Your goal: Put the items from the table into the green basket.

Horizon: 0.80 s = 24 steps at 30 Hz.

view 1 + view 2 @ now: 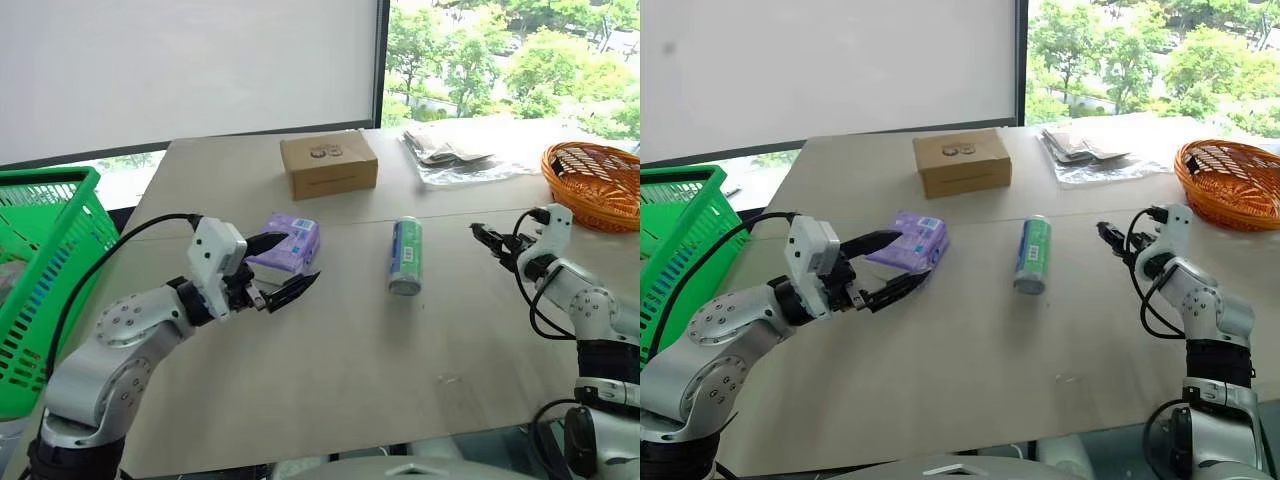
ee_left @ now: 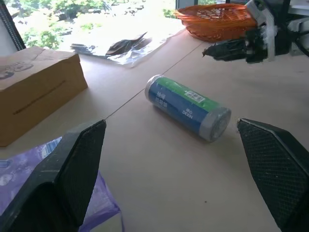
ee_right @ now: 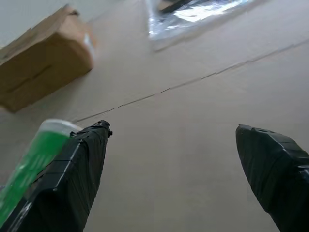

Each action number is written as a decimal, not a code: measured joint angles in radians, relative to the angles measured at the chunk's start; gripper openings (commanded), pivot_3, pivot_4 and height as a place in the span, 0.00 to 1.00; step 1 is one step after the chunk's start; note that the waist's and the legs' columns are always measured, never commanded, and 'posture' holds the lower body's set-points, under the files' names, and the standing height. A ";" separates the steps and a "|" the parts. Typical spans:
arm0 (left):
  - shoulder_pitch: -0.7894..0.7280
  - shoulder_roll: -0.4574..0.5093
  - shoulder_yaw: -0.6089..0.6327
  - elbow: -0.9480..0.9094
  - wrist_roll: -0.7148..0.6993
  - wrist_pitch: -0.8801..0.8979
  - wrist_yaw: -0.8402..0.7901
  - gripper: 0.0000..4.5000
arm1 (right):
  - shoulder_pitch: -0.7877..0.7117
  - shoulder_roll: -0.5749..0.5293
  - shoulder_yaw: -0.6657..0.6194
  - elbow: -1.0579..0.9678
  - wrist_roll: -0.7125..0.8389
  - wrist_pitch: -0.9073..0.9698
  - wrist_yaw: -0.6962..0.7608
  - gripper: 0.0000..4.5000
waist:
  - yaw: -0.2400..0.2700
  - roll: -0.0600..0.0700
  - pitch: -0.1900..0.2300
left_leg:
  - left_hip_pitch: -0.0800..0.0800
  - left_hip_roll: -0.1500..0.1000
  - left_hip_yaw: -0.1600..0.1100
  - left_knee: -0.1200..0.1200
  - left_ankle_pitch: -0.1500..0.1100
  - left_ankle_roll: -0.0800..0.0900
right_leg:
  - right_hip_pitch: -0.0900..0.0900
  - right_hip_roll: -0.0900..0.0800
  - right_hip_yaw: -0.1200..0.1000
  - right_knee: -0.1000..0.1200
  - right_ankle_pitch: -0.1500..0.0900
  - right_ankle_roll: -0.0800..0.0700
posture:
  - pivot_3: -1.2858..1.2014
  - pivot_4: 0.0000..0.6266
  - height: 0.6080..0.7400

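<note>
Tissue pack [image 1: 288, 243] on table [image 1: 350, 350] just beside spread left gripper [image 1: 283, 268] (right gripper [image 1: 489, 238] likewise agape, bottle [image 1: 406, 255] between): straddle squarely, pinch gently, carry left to green basket [image 1: 45, 280].

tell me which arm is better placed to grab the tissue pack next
Left. The left end effector is open right at the purple tissue pack, on the green basket side. The right end effector is beyond the bottle.
</note>
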 measured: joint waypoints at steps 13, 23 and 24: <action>-0.042 -0.106 -0.177 0.179 0.350 0.059 0.316 1.00 | 0.187 -0.265 0.046 -0.243 0.060 -0.154 0.624 0.99 | 0.005 -0.005 0.002 | 0.000 0.001 -0.001 0.002 0.000 0.000 | 0.000 0.000 -0.002 0.001 -0.001 -0.002 | 0.57 0.04 1.00; -0.207 -0.409 -0.118 0.370 0.352 0.137 0.508 1.00 | 0.206 -0.243 0.045 -0.242 0.044 -0.176 0.629 0.99 | 0.033 -0.005 0.000 | -0.001 0.001 -0.003 0.009 0.000 0.000 | 0.002 0.001 -0.004 0.004 0.001 0.000 | 0.56 0.03 1.00; -0.208 -0.417 -0.108 0.372 0.349 0.144 0.512 1.00 | 0.212 -0.242 0.045 -0.241 0.042 -0.181 0.629 0.99 | 0.030 -0.004 0.000 | 0.000 0.000 -0.003 0.009 0.000 0.000 | 0.002 0.001 -0.004 0.004 0.001 0.000 | 0.56 0.03 1.00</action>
